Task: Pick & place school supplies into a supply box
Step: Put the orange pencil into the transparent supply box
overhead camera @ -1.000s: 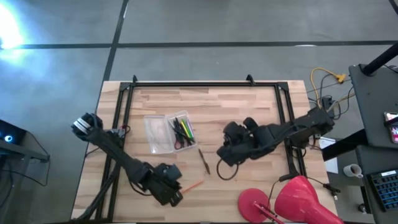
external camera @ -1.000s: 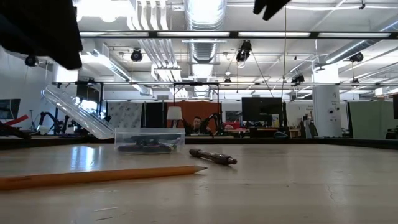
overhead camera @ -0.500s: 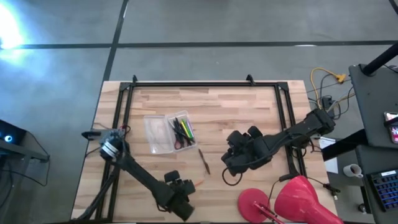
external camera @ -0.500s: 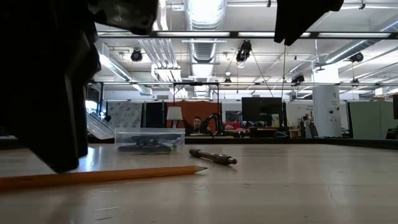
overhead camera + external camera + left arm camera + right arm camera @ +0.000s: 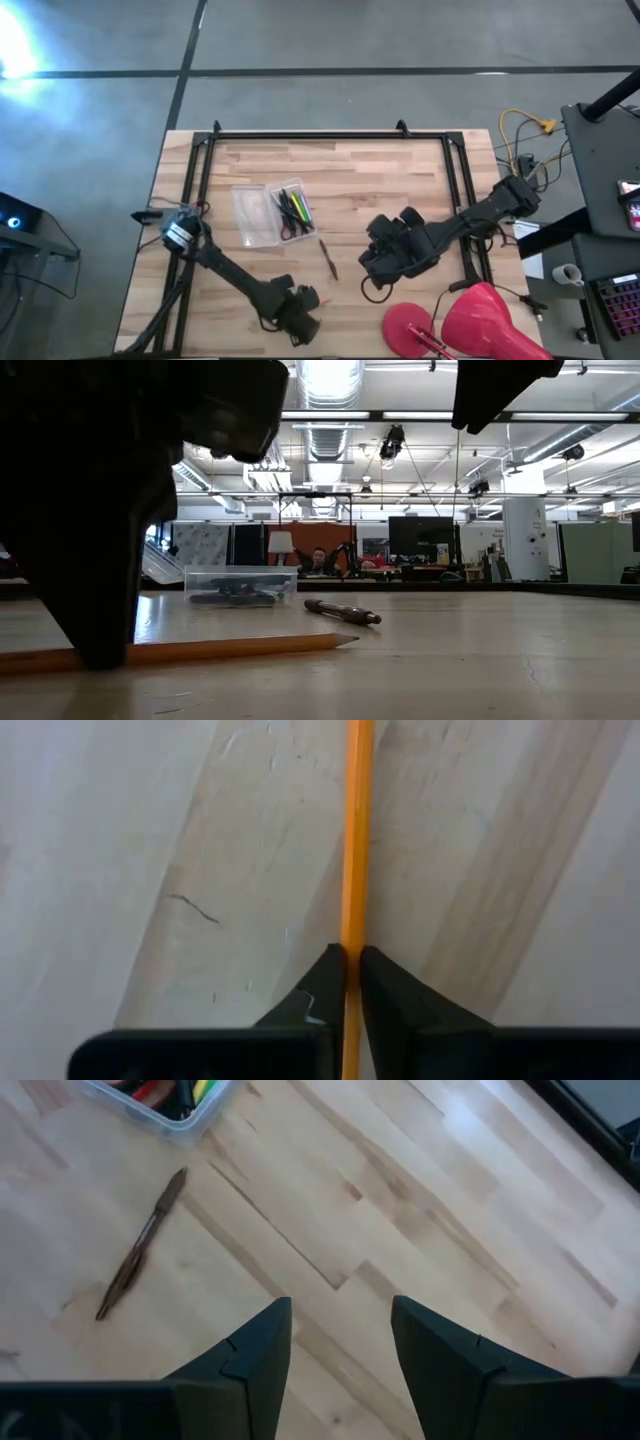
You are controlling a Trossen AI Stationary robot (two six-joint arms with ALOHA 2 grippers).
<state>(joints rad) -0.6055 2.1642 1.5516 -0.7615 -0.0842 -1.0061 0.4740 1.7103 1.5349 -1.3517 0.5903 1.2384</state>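
The left tool [image 5: 351, 982] is clamped on the orange pencil [image 5: 355, 840], which lies flat on the counter [image 5: 150, 840]. Pinched so thinly, it could swivel or slip on lifting. Ahead of the right tool [image 5: 340, 1350], open and empty above the counter, lie the brown pen [image 5: 140, 1245] and box [image 5: 170, 1115].

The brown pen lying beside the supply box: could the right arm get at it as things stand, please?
Probably yes. The right claw hangs open above bare table, the brown pen lies uncovered just ahead, clear of the supply box, and the left claw is busy on the orange pencil elsewhere.
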